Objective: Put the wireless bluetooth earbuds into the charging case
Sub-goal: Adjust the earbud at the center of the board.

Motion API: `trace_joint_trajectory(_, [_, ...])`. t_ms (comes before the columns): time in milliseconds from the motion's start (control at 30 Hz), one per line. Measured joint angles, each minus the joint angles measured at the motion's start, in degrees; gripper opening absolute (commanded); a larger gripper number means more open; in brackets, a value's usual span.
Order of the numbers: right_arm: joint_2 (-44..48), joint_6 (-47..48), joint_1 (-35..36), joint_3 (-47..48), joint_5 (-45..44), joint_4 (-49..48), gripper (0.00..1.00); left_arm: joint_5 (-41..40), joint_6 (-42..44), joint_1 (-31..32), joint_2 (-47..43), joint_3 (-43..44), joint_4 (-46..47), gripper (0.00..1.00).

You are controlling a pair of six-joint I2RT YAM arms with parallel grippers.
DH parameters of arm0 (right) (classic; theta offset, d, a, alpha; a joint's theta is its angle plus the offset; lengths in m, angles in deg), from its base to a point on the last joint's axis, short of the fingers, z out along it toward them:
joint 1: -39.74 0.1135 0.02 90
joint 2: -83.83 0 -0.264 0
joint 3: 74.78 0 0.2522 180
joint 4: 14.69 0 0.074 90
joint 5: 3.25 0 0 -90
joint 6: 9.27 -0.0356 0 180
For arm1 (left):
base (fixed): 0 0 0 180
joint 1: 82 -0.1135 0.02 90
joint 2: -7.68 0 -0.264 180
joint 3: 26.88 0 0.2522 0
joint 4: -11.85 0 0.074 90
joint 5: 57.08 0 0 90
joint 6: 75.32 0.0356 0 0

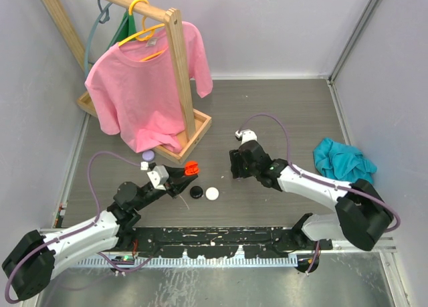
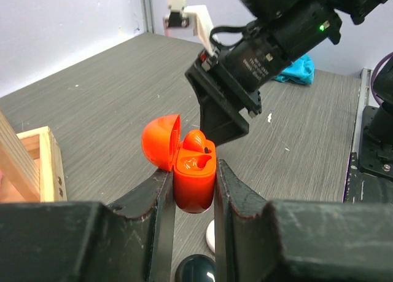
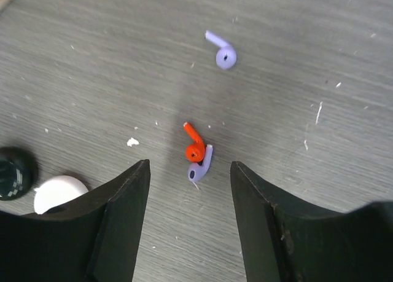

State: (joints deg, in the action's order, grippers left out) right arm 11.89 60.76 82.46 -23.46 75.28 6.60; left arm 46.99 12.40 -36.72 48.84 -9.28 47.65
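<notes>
My left gripper (image 2: 194, 193) is shut on an orange-red charging case (image 2: 194, 180) and holds it above the table. Its lid (image 2: 161, 141) is open, and an orange earbud (image 2: 196, 139) sits in it. The case also shows in the top view (image 1: 191, 166). My right gripper (image 3: 190, 166) is open and empty. It hovers over an orange earbud (image 3: 195, 144) that lies touching a purple earbud (image 3: 200, 165) on the table. A second purple earbud (image 3: 222, 52) lies further off. The right gripper (image 1: 237, 165) is just right of the case.
A black case (image 1: 196, 192) and a white case (image 1: 212, 193) lie below the held case. A purple case (image 1: 148, 156) lies near the wooden rack (image 1: 179, 66) with a pink T-shirt (image 1: 144, 86). A teal cloth (image 1: 342, 160) lies at the right.
</notes>
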Motion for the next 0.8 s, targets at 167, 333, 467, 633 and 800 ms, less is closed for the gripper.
trace_joint_trajectory(167, [-5.8, 0.2, -0.1, 1.3, 1.9, 1.6, 0.51, 0.0, 0.0, 0.0, 0.1, 0.3, -0.3, 0.0])
trace_joint_trajectory(333, [-10.1, 0.3, -0.1, 3.2, 2.4, 1.3, 0.48, 0.0, 0.0, 0.0, 0.1, 0.7, -0.3, 0.0])
trace_joint_trajectory(467, [-12.6, 0.3, -0.1, 3.9, 2.3, 1.1, 0.44, 0.0, 0.0, 0.0, 0.1, 0.7, -0.4, 0.0])
trace_joint_trajectory(633, [-13.9, 0.3, -0.1, 4.3, 2.6, 1.2, 0.39, 0.0, 0.0, 0.0, 0.1, 0.7, -0.4, 0.0])
trace_joint_trajectory(800, [-13.9, 0.2, -0.1, 5.3, 4.3, 1.4, 0.38, 0.0, 0.0, 0.0, 0.1, 0.7, -0.5, 0.0])
